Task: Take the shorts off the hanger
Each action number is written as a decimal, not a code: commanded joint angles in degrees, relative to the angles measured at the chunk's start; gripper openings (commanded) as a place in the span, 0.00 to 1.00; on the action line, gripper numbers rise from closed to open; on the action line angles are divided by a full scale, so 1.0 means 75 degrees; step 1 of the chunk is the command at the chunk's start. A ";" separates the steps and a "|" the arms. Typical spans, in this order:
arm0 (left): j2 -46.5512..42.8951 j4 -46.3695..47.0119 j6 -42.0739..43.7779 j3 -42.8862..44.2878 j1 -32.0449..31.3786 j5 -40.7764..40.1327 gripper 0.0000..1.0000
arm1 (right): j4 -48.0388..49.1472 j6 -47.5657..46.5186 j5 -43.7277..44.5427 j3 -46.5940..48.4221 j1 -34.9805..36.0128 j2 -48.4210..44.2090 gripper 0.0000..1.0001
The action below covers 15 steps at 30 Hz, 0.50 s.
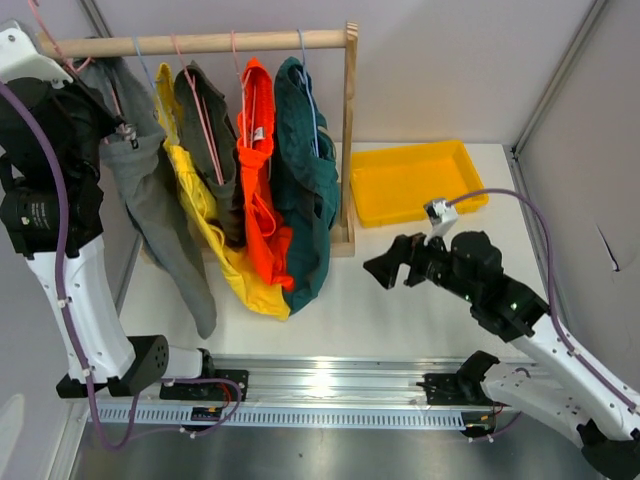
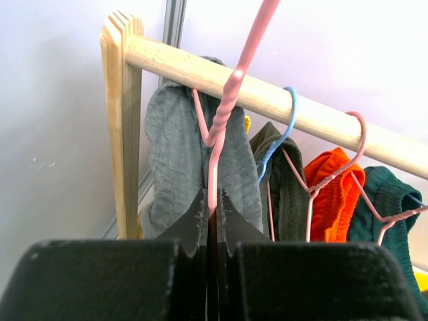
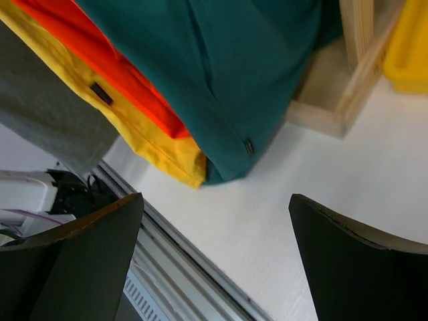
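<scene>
**Left tool** [image 2: 212, 208], upper left of the top view: both fingers pressed together, pinching the stem of one pink wire hanger [image 2: 231, 87]. The hanger's hook runs out past the upper frame edge, so its seat on the rail cannot be told. The tool's body fills the lower third of the left wrist view.

**Right tool** [image 1: 385, 268], right of centre: fingers spread wide, gripping nothing, held above the white table [image 1: 400, 310] near the foot of the rack.

**Shorts**, five pairs, all hanging from one wooden rail [image 1: 200, 43] across the top of the frame. They run from the left of the frame to the right:
- Grey shorts [image 1: 160, 215] hang just beside the left tool.
- Yellow shorts [image 1: 215, 235] come next.
- Dark olive shorts [image 1: 208, 125] have their lower part covered by the yellow and orange pairs.
- Bright orange shorts [image 1: 262, 200] follow.
- Dark teal shorts [image 1: 305, 190] hang nearest the wooden upright [image 1: 350, 130].

**Hems:** the yellow, orange and teal hems overlap, and the right wrist view shows them near its middle.

**Other hangers:** the left wrist view shows one pale blue hook [image 2: 289, 114] and one pink hook [image 2: 358, 134] over the rail. A further pink wire at the right edge of that view is cut off.

**Tray:** one yellow tray [image 1: 420, 180] lies on the table in the upper right, well apart from the shorts.
</scene>
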 commanded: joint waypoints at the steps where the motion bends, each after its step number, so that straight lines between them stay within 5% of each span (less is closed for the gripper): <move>1: 0.0063 0.1133 -0.0184 0.0371 -0.0055 0.0150 0.00 | 0.0559 -0.0390 -0.0013 0.1300 0.0186 0.0686 0.99; 5: -0.0218 0.1145 -0.0254 0.0125 -0.0137 0.0245 0.00 | 0.0618 -0.0589 -0.0039 0.2565 0.1203 0.1717 0.99; 10: -0.0651 0.1180 -0.0231 -0.0378 -0.0243 0.0140 0.00 | 0.0139 -0.1584 0.2526 0.4989 0.4502 0.3661 0.99; 15: -0.1284 0.1625 -0.0231 -0.1492 -0.0231 0.0105 0.00 | 0.0137 -0.1797 0.2974 0.7564 0.5658 0.6017 0.99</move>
